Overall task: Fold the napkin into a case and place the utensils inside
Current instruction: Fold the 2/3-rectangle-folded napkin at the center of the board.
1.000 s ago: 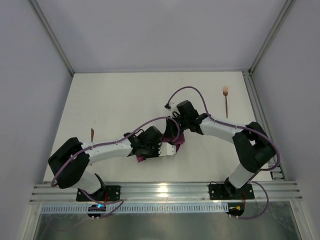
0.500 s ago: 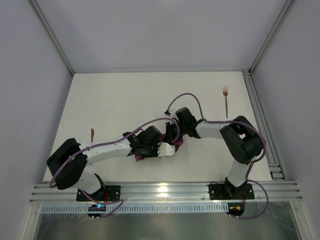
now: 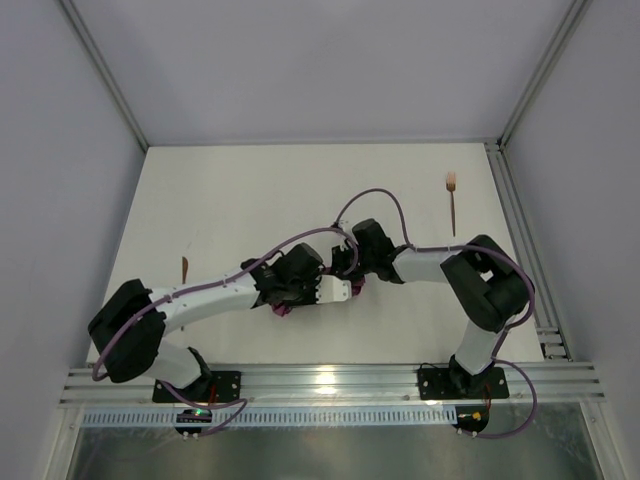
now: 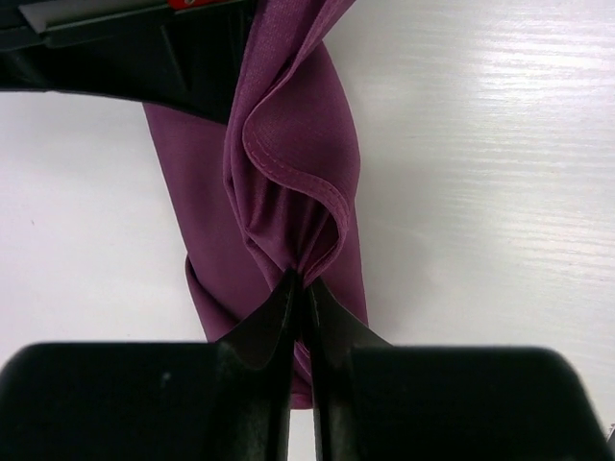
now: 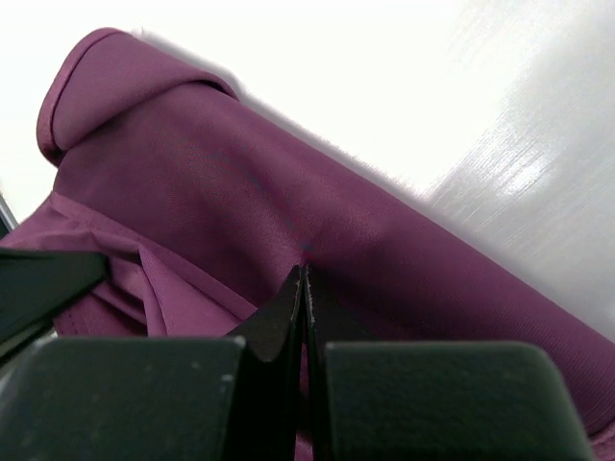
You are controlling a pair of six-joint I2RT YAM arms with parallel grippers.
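Top external shows your napkin (image 3: 283, 308) bunched toward the counter's (image 3: 250, 190) near edge, midway across, mostly under both wrists. Your left pincer (image 4: 300, 279) is clenched on a gathered fold of it. Your right pincer (image 5: 304, 269) is clenched too, nipping a small pucker of cloth. The fork (image 3: 453, 205) lies by the right edge, the other utensil (image 3: 185, 268) by the left.

The napkin (image 3: 283, 309) lies on the worktop (image 3: 250, 190), around its middle and somewhat toward the near edge. The fork (image 3: 453, 205) lies well apart from it, to the far right and further back. Another utensil (image 3: 185, 268) lies by the left edge, about level with the napkin.
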